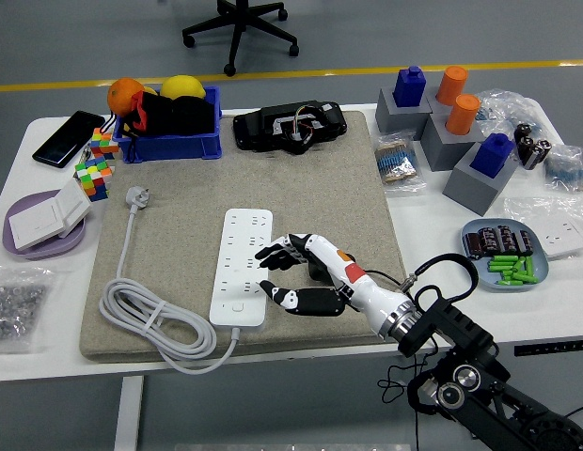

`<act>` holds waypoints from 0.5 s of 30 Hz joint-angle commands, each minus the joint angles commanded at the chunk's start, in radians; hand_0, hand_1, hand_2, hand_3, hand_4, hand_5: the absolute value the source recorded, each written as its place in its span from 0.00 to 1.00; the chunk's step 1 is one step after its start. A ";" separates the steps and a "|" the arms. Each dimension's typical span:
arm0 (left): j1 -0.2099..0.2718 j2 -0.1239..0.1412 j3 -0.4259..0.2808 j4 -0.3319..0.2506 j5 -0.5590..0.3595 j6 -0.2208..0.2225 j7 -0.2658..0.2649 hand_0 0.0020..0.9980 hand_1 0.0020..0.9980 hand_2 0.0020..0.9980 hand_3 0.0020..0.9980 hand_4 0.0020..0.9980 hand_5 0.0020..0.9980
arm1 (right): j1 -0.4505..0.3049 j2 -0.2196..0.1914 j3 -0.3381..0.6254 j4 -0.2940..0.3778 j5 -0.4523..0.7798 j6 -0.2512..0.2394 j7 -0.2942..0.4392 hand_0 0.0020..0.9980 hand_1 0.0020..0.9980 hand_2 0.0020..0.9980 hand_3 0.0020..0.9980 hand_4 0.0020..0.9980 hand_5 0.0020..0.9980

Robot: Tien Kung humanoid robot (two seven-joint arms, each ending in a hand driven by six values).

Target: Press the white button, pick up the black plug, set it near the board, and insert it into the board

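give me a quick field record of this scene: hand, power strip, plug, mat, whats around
right robot hand: over the mat beside the power strip's right edge, fingers spread toward it
black plug: mostly hidden under the hand; grasp unclear
power strip: white, flat on the mat, no plug inserted
white cable: coiled left of the strip, its plug lying loose
mat: grey, mid table
blue bin: far left
left arm: not in view

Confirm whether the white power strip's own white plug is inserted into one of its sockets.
No. The white plug lies loose on the grey mat, up and left of the white power strip, at the end of its coiled cable.
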 joint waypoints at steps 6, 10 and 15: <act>-0.001 0.001 -0.001 0.000 0.000 0.000 0.000 0.65 0.64 0.63 0.68 0.52 0.11 | 0.025 -0.002 -0.039 0.000 -0.009 0.038 -0.090 0.20 0.08 0.14 0.69 0.71 0.23; -0.002 0.002 -0.003 0.000 0.000 0.000 0.000 0.65 0.64 0.63 0.68 0.52 0.11 | 0.038 0.006 -0.053 0.002 -0.008 0.049 -0.105 0.03 0.05 0.12 0.74 0.77 0.25; -0.004 0.003 -0.004 0.000 0.001 0.000 0.000 0.65 0.64 0.63 0.68 0.52 0.11 | 0.049 0.008 -0.074 -0.013 -0.009 0.043 -0.087 0.00 0.04 0.12 0.75 0.77 0.26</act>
